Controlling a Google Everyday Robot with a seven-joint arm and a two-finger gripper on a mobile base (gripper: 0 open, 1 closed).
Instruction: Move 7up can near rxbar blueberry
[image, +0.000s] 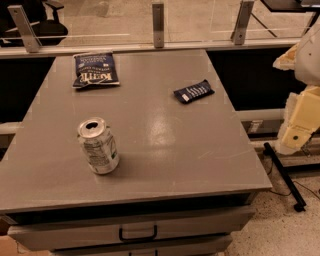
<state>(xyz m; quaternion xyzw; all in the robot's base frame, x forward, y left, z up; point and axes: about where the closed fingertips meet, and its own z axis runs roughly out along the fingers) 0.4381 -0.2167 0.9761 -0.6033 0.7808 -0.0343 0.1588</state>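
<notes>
A: While the 7up can (98, 145) stands upright at the near left of the bench (165, 165), is any of the job done?

B: None, I judge. It stands alone, ungrasped.

A: And the end effector (296, 131)?

B: Off the bench's right side, well apart from the can. Open. It holds neither task item.

A: Target?

B: The rxbar blueberry (194, 91) lies flat farther back, right of centre, well apart from the can. A chip bag (95, 70) lies at far left. Reach, grasp and carry are all left to do.

The gripper (298, 131) at the right edge is partly cut off.
</notes>
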